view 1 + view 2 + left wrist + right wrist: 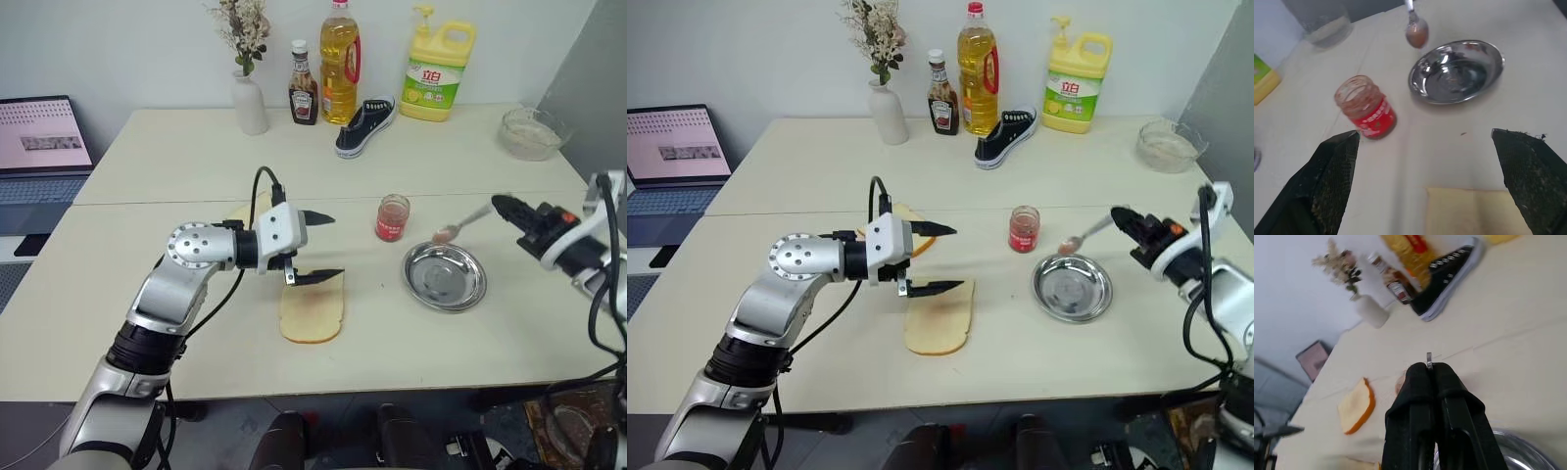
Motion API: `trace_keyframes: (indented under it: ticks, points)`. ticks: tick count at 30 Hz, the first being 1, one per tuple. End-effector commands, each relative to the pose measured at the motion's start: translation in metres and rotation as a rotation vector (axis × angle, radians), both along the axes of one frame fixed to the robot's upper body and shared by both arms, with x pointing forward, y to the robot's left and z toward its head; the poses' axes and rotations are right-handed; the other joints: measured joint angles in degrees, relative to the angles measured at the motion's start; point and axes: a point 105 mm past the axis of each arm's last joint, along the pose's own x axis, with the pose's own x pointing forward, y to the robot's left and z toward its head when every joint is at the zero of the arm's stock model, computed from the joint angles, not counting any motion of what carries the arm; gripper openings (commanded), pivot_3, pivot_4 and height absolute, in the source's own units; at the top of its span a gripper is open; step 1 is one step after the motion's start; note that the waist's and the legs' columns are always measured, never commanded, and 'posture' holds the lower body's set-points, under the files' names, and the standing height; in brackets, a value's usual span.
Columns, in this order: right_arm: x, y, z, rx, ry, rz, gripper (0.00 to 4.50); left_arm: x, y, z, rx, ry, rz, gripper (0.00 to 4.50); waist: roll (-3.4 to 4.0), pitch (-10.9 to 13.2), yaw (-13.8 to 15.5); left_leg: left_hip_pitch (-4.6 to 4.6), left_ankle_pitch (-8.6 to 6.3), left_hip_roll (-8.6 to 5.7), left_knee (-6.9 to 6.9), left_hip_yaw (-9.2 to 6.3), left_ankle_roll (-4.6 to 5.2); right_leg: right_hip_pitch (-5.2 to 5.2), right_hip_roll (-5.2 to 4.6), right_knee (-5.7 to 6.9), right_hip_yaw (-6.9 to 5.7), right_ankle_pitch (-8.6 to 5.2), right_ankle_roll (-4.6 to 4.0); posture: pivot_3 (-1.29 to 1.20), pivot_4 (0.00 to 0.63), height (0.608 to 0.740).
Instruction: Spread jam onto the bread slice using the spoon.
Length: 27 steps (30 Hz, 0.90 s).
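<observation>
The pale bread slice [313,311] lies flat near the table's front, below my left gripper [335,247], which hovers open over its far end with nothing between its fingers. An open glass jar of red jam [393,217] stands beyond the bread, to the right. My right gripper [502,205] is shut on the handle of the silver spoon [468,221], holding it in the air above the far rim of the round steel dish [446,279]. The spoon's bowl [1416,32] carries a pinkish smear and points toward the jar.
A second slice with a golden crust [906,215] lies behind my left gripper. Along the back stand a white vase [249,103], a ketchup bottle [303,96], an oil bottle [340,61], a yellow detergent jug [436,73] and a black shoe [365,125]. A glass bowl [532,133] sits far right, a laptop [41,137] far left.
</observation>
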Motion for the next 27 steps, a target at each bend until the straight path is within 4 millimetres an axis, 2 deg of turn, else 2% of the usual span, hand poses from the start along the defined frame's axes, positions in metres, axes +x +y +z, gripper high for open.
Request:
trace_keyframes:
  ticks: [1,4,8,13,22,27]
  points:
    - [0.012,0.021,0.028,-0.123,-0.115,0.059,0.03,0.006,0.000,0.013,-0.022,-0.058,0.032,4.50,0.00,0.00,-0.15,0.00,0.00,-0.01,-0.01,-0.01,0.00,0.00,0.00,-0.01,-0.01,0.00,0.00,0.00,0.150,0.740]
    - [0.029,0.033,0.044,-0.193,-0.182,0.072,0.03,0.007,-0.003,0.009,-0.032,-0.053,0.048,4.50,0.00,0.01,-0.12,-0.02,0.00,0.00,-0.02,0.01,0.00,-0.05,0.00,-0.01,0.01,0.00,0.00,0.00,0.150,0.740]
    - [0.052,0.046,0.048,-0.275,-0.229,0.080,0.03,0.015,-0.005,0.007,-0.060,-0.056,0.103,4.50,0.00,0.01,0.09,-0.16,0.00,0.00,-0.02,-0.12,0.00,-0.07,-0.02,-0.10,-0.09,0.15,-0.24,0.00,0.150,0.740]
    - [0.065,0.058,0.041,-0.353,-0.253,0.109,0.03,0.021,-0.009,0.003,-0.070,-0.072,0.150,4.50,0.00,0.01,0.17,-0.23,0.00,-0.02,-0.01,-0.14,0.00,-0.11,-0.11,-0.12,-0.11,0.18,-0.25,0.00,0.150,0.740]
    - [0.078,0.060,0.020,-0.442,-0.253,0.114,0.03,0.018,-0.007,0.001,-0.074,-0.074,0.180,4.50,0.00,0.01,0.12,-0.24,0.00,-0.02,-0.02,-0.16,0.00,-0.18,-0.11,-0.07,-0.12,0.19,-0.26,0.00,0.150,0.740]
    - [0.084,0.071,0.005,-0.523,-0.277,0.123,0.03,0.019,-0.007,0.002,-0.076,-0.075,0.187,4.50,0.00,0.01,0.02,-0.23,0.00,-0.03,-0.02,-0.15,0.00,-0.19,-0.10,-0.03,-0.11,0.19,-0.26,0.00,0.150,0.740]
